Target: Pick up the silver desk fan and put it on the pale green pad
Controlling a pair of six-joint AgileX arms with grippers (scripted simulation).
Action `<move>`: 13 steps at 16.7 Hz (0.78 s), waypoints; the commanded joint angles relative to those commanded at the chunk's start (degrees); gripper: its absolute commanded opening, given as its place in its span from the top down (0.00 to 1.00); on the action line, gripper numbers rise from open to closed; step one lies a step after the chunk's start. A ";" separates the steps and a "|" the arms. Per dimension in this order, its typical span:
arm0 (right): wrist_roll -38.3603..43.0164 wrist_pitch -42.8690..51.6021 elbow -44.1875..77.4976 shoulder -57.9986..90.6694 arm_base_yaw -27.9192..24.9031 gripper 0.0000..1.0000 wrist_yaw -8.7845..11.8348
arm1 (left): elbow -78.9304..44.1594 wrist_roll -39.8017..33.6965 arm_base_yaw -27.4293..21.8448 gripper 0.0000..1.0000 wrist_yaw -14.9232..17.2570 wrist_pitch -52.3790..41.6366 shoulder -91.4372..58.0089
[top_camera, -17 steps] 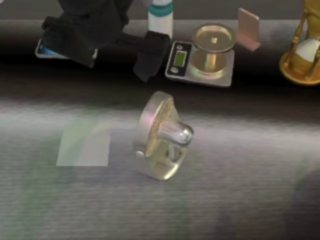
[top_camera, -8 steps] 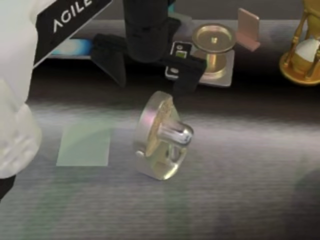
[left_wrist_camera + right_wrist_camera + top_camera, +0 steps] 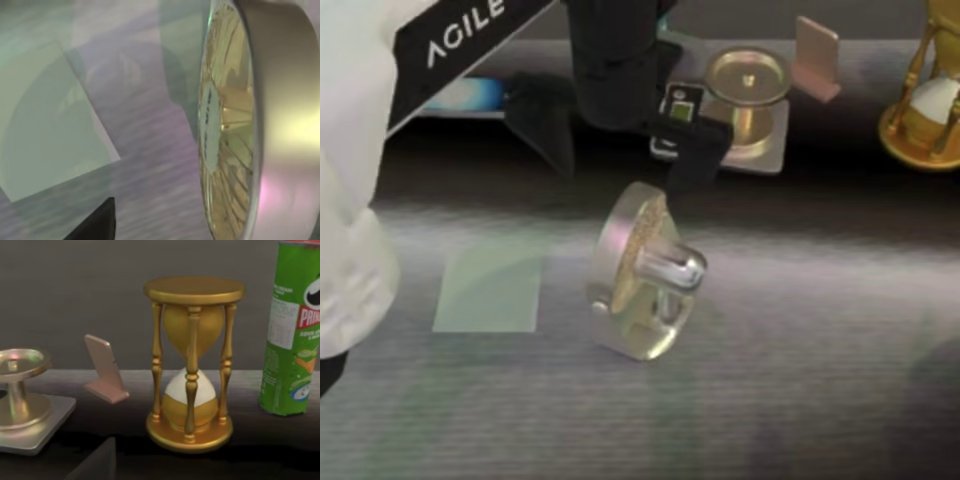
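Observation:
The silver desk fan [image 3: 642,272] stands mid-table, its chrome hub turned to the right. In the left wrist view its gold grille [image 3: 225,130] stands at the right of the frame close up. The pale green pad [image 3: 488,290] lies flat to the fan's left and shows again as the pad [image 3: 45,130] beside the grille. My left gripper [image 3: 625,140] hovers open just behind the fan, its black fingers [image 3: 705,155] spread wider than the ring and touching nothing. My right arm is parked off the top view; one dark finger [image 3: 97,465] shows far to one side, gripping nothing.
Along the back edge stand a blue-screened phone [image 3: 460,95], a small scale [image 3: 680,115] bearing a brass spool [image 3: 748,95], a pink stand [image 3: 817,55] and a golden hourglass [image 3: 925,110]. A green crisp can [image 3: 295,330] stands beside the hourglass.
My left arm has swung in from the back left and brought its open gripper over the space behind the fan. In the last half second it barely shifted. The fan and pad stayed put.

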State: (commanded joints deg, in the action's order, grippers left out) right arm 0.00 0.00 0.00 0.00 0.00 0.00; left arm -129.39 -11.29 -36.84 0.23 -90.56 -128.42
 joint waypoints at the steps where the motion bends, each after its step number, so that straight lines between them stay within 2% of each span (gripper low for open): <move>1: 0.00 0.00 0.00 0.00 0.00 0.00 0.00 | 2.00 -0.01 0.01 0.00 0.00 1.66 0.37; 6: 0.00 0.00 0.00 0.00 0.00 0.00 0.00 | 12.89 -0.11 -0.06 0.00 -0.01 10.31 2.07; 11: 0.00 0.00 0.00 0.00 0.00 0.00 0.00 | 13.59 -0.13 -0.08 0.00 -0.01 10.96 2.18; 13: 0.00 0.00 0.00 0.00 0.00 0.00 0.00 | 13.59 -0.13 -0.08 0.15 -0.01 10.96 2.18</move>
State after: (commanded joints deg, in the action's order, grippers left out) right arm 0.00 0.00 0.00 0.00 0.00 0.00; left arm -115.80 -11.42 -36.92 0.22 -79.60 -126.24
